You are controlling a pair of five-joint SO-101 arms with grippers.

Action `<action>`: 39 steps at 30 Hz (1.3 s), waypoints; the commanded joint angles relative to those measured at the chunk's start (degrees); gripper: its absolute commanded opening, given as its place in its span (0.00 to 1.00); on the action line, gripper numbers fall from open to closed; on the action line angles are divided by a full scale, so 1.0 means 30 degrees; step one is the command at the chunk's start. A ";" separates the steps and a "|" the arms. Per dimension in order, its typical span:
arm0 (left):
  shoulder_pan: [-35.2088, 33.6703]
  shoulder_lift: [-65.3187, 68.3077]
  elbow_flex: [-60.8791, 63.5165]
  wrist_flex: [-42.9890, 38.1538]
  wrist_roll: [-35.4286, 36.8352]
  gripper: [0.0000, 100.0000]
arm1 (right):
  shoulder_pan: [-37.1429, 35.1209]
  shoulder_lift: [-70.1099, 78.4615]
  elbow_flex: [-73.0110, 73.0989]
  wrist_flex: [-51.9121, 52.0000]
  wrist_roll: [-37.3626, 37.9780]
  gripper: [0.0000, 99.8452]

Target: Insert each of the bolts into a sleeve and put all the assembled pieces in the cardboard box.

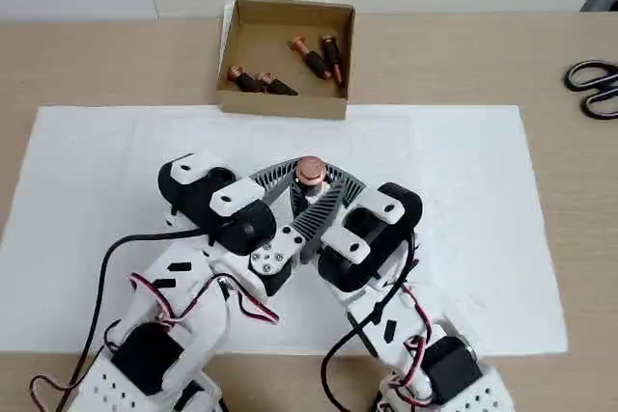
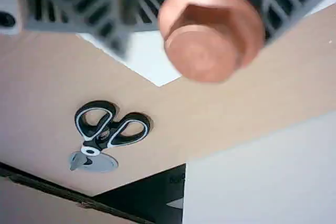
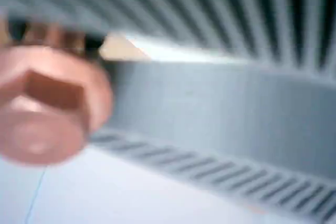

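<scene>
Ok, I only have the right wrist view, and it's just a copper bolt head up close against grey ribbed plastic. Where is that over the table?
Observer: The left gripper and right gripper meet above the white sheet. The bolt sits head-up where they meet, on the arms' side of the cardboard box.
Operator: And what's in the box so far?
Observer: Four assembled pieces lie in it, two along the wall nearest the arms and two toward the far corner.
</scene>
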 commanded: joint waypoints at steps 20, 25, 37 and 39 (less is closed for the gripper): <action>-0.3106 -0.0176 -0.2916 -0.1407 -0.5333 0.23 | 0.0161 -0.0249 -0.1172 -0.0220 0.0147 0.00; -0.4630 -0.0527 -0.5201 -0.1319 -0.6388 0.04 | 0.0161 -0.0249 -0.1172 -0.0220 0.0147 0.00; -0.7531 -0.9172 0.1714 0.0615 -0.6359 0.01 | 0.2037 -0.0923 -0.3165 -0.3678 0.0147 0.00; -0.8000 -0.8821 0.1685 0.0879 -0.5861 0.01 | 0.2505 -0.0952 -0.3106 -0.3678 0.0147 0.00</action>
